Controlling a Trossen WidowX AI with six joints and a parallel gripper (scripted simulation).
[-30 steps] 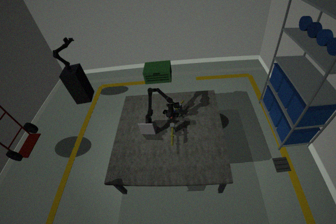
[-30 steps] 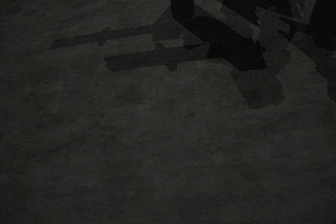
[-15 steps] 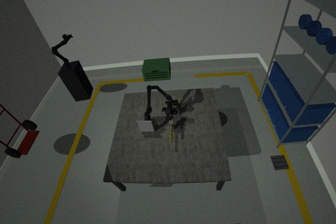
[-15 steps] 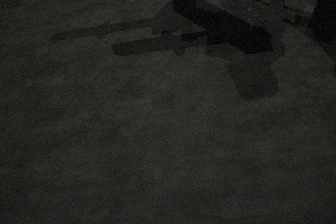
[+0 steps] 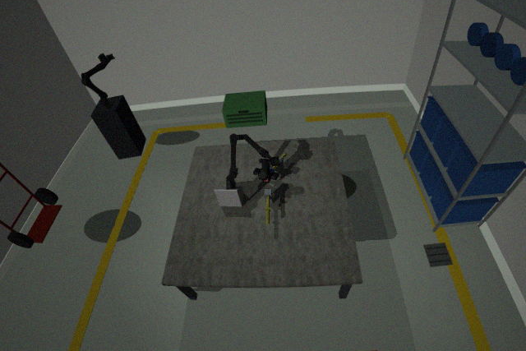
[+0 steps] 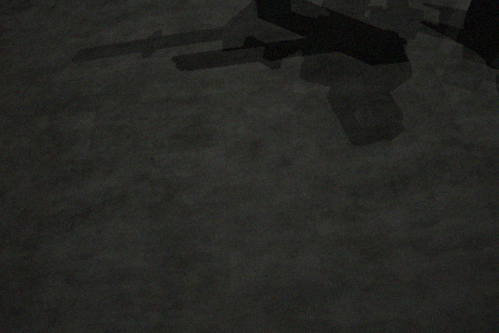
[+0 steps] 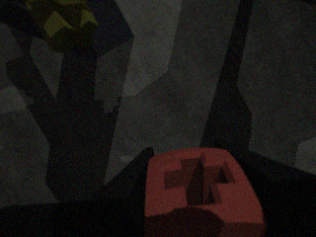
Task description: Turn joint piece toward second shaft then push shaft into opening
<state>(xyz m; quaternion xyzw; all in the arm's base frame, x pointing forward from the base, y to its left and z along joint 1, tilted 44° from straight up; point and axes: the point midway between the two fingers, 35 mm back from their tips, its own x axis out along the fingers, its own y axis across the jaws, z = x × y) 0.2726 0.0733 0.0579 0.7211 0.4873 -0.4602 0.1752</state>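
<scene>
Gripper (image 5: pixel 266 180) (image 7: pixel 184 149) grasping joint (image 5: pixel 266 180) (image 7: pixel 204 185); shaft (image 7: pixel 69 25) apart, ahead of it. Insertion outstanding; alignment unconfirmed.

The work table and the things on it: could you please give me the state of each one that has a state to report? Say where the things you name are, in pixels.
Gripper (image 5: pixel 266 178) (image 7: pixel 184 149): shut on the red joint piece.
Red joint piece (image 5: pixel 266 180) (image 7: pixel 160 197): between the fingers, cross-shaped opening uncovered and unfilled.
Yellow shaft nearer the table's front edge (image 5: pixel 268 211): out of the joint piece.
Other yellow shaft (image 5: pixel 283 155): partly hidden by the arm.
</scene>
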